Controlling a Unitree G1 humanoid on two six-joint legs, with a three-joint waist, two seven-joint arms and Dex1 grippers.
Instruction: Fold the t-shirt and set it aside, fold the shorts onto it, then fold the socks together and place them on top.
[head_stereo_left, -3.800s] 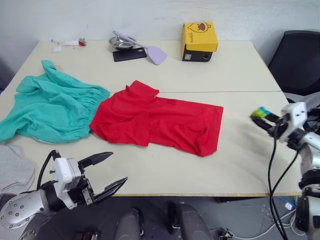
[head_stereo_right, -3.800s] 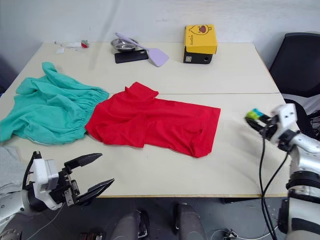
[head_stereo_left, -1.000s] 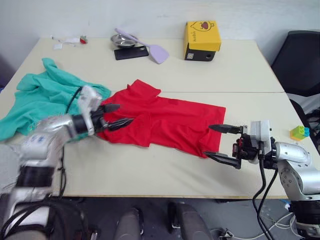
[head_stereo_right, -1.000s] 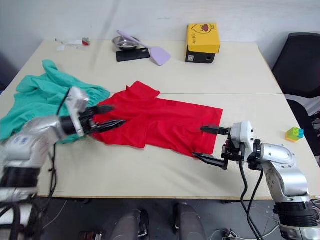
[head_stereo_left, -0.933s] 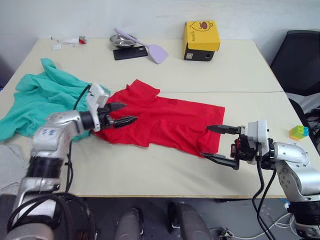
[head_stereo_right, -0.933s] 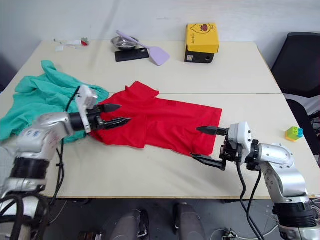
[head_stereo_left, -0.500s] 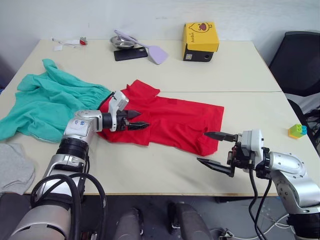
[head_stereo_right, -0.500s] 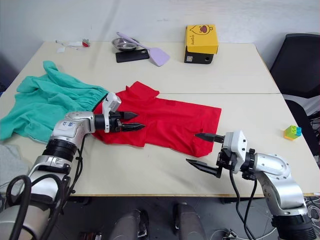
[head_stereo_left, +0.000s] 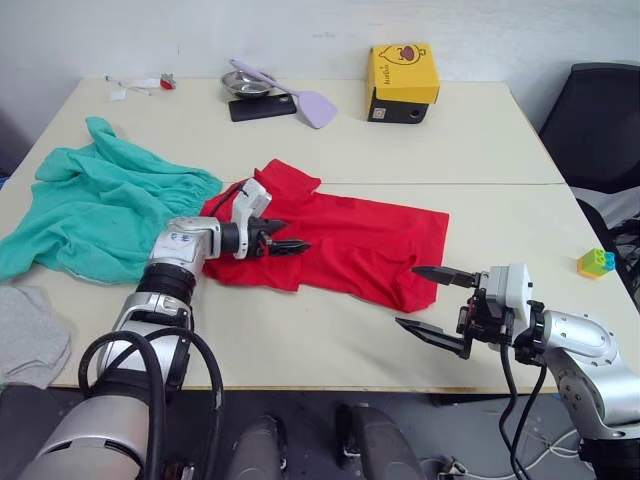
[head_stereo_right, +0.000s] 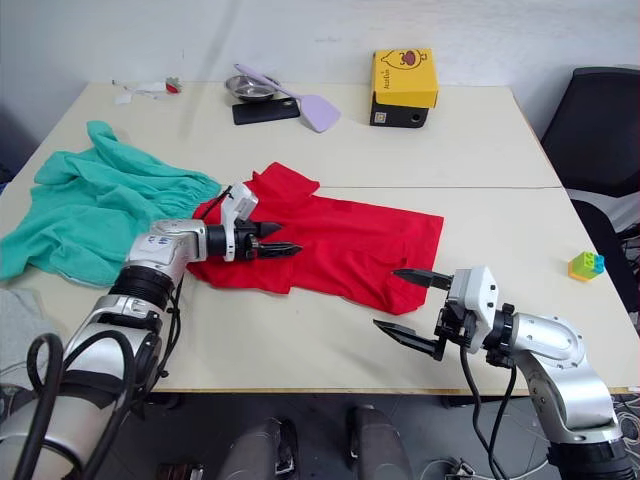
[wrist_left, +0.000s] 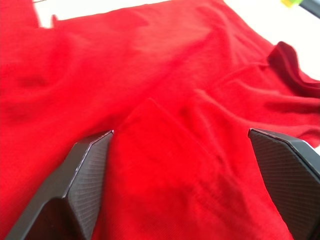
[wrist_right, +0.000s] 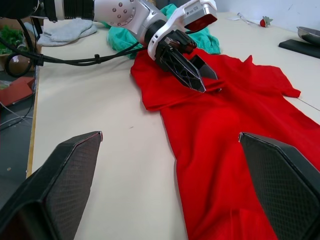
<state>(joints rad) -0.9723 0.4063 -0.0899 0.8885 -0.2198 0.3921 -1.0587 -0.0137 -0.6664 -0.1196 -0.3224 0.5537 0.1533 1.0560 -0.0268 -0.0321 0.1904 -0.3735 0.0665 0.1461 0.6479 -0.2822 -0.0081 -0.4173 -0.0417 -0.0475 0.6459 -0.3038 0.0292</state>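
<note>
The beige table (head_stereo_left: 480, 150) carries the t-shirt (head_stereo_left: 350, 245), shorts (head_stereo_left: 95, 210), probably grey socks (head_stereo_left: 30, 335), a yellow box (head_stereo_left: 402, 75) and a toy block (head_stereo_left: 593, 262).

Head stereo pair: looks forward and down over the table (head_stereo_left: 330, 340), both eyes showing the same tabletop. Left wrist camera: very close, low over the t-shirt (wrist_left: 165, 100), looking along its own fingers. Right wrist camera: low near the table's front edge, facing back across the t-shirt toward the left gripper (wrist_right: 197, 75). All views share the t-shirt.

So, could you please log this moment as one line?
stage: shirt fold start | left end effector: open, over shirt | right end effector: open, near its corner | shorts: unfolded
</note>
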